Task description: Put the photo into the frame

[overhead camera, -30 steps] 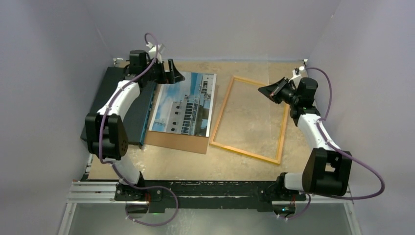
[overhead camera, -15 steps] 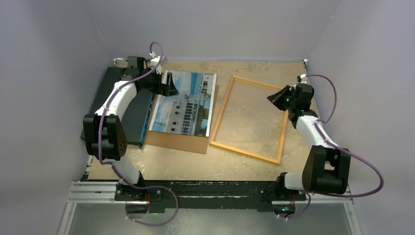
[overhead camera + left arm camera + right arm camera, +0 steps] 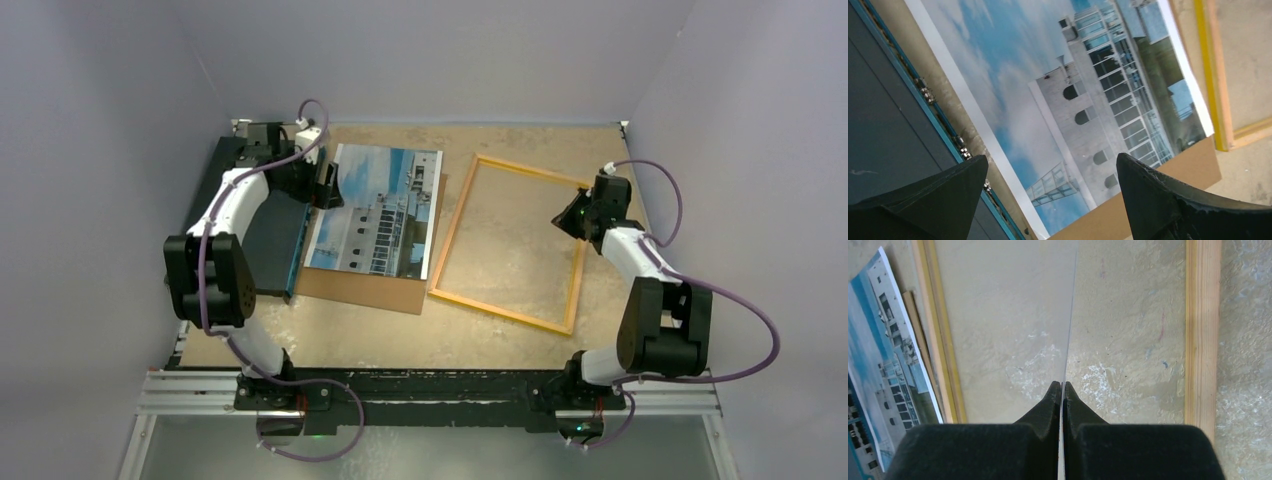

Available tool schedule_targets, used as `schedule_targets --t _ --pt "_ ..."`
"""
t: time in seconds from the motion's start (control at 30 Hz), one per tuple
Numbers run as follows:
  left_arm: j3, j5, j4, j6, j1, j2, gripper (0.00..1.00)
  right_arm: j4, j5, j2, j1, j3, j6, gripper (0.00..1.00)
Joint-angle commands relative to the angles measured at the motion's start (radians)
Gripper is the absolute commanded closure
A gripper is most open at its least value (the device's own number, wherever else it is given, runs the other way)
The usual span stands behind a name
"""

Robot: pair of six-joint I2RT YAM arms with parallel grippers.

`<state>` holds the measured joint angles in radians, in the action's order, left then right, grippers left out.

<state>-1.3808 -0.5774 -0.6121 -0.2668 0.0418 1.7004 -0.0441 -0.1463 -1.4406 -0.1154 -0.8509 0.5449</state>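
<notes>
Found left gripper (image 3: 1050, 159) jaws wide open above the glossy rectangular sky-and-building photo (image 3: 378, 210) lying face-up on a brown backing board (image 3: 360, 290), between a dark flat slab (image 3: 265, 240) and the thin yellow-orange rectangular frame (image 3: 500, 311), with right gripper (image 3: 1062, 386) jaws pinched on a thin clear sheet's (image 3: 1069, 320) edge over that frame.

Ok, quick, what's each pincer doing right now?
Left pincer: open, holding nothing, over the photo.
Right pincer: closed on a thin clear sheet, over the frame.
</notes>
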Motion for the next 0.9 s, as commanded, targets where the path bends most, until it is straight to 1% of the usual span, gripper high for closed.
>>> schedule_targets --t 0.0,0.13,0.2,0.27,0.33,0.4,0.43,0.57,0.63,0.77,0.87 --pt "-0.039 0.091 -0.026 -0.022 0.001 0.039 0.00 -0.063 0.071 0.006 0.013 -0.059 -0.065 1.00" --pt "0.052 0.140 0.111 -0.001 0.000 -0.050 0.00 -0.081 0.100 0.002 0.018 -0.080 -0.062 1.00" --pt "0.057 0.155 0.135 0.002 0.001 -0.070 0.00 -0.076 0.113 0.010 0.017 -0.079 -0.059 1.00" --pt "0.043 0.210 0.144 0.021 0.000 -0.068 0.00 -0.076 0.129 0.014 0.019 -0.078 -0.062 1.00" --pt "0.014 0.308 0.139 0.043 0.001 -0.057 0.00 -0.074 0.139 0.014 0.020 -0.073 -0.061 1.00" --pt "0.019 0.494 0.204 0.137 0.017 -0.071 0.00 -0.071 0.139 0.018 0.021 -0.062 -0.054 1.00" --pt "0.024 0.561 0.223 0.165 0.024 -0.080 0.00 -0.065 0.135 0.022 0.020 -0.053 -0.050 1.00" --pt "0.045 0.574 0.240 0.179 0.034 -0.105 0.00 -0.051 0.152 0.039 0.021 -0.031 -0.041 1.00" --pt "0.055 0.553 0.235 0.184 0.033 -0.105 0.00 -0.053 0.178 0.047 0.021 -0.028 -0.043 1.00" --pt "0.088 0.522 0.256 0.191 0.033 -0.118 0.00 -0.030 0.180 0.054 0.021 -0.020 -0.048 1.00" --pt "0.089 0.459 0.242 0.177 0.033 -0.119 0.00 -0.036 0.186 0.050 0.021 -0.028 -0.052 1.00"
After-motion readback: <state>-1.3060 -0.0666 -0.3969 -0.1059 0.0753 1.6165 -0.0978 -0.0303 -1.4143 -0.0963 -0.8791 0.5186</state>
